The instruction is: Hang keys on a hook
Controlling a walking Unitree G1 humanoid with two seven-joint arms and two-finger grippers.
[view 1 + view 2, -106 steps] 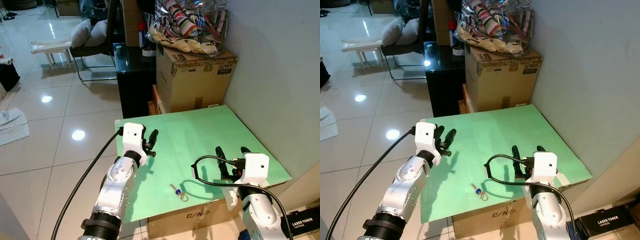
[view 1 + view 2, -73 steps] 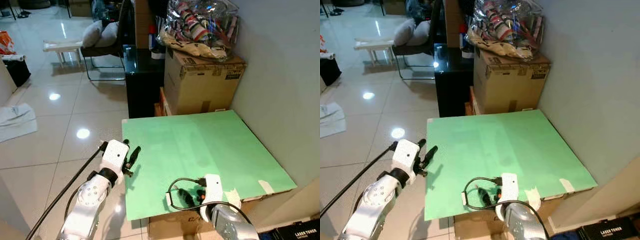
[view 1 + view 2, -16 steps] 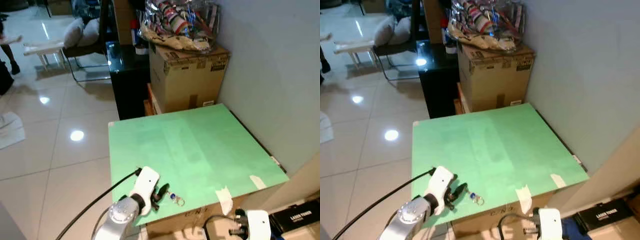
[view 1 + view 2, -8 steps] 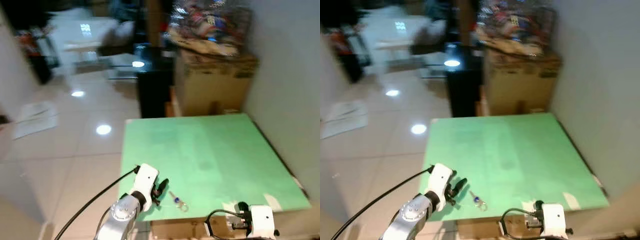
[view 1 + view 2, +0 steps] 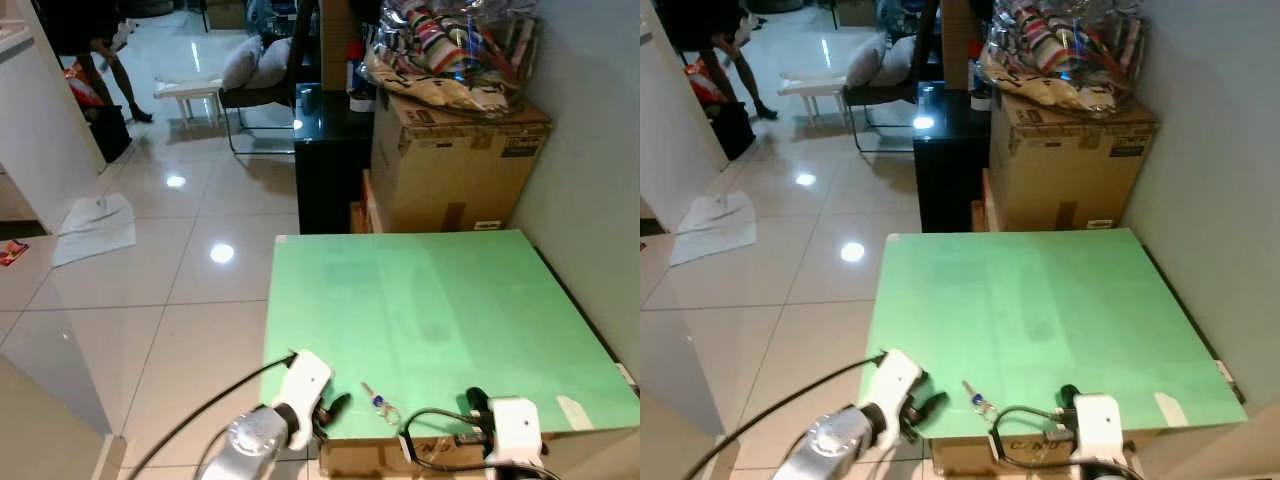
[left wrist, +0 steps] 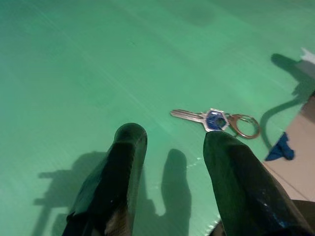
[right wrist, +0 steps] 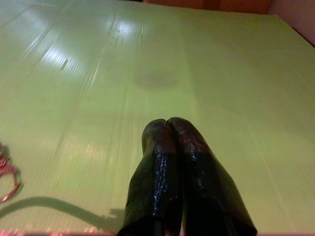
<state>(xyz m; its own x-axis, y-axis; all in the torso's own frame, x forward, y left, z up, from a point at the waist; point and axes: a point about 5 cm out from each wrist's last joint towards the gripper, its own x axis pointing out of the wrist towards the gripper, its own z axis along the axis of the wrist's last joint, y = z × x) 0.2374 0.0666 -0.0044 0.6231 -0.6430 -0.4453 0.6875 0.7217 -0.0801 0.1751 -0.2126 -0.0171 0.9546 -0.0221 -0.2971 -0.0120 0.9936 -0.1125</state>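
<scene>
Left claw (image 6: 170, 142) sits low at the near edge of the green table (image 5: 430, 300), fingers spread apart, nothing between them. Just ahead of its tips lies the key (image 6: 206, 118), flat on the table w/ a blue head and a metal ring (image 6: 244, 125) attached, close to the near edge. Key isn't touched by either claw. Right claw (image 7: 168, 129) is at the near edge too, to the key's right, its two fingers pressed together, empty. A black cable (image 5: 430, 425) loops by that wrist. Further back, past the table's far edge: a cardboard box (image 5: 455, 160) w/ a clear bag of stuff (image 5: 455, 50) on top, a black cabinet (image 5: 325, 150) beside it. Beyond, on shiny floor tiles (image 5: 190, 250), a chair w/ cushions (image 5: 255, 65); a person's legs (image 5: 115, 60) far off at left.
</scene>
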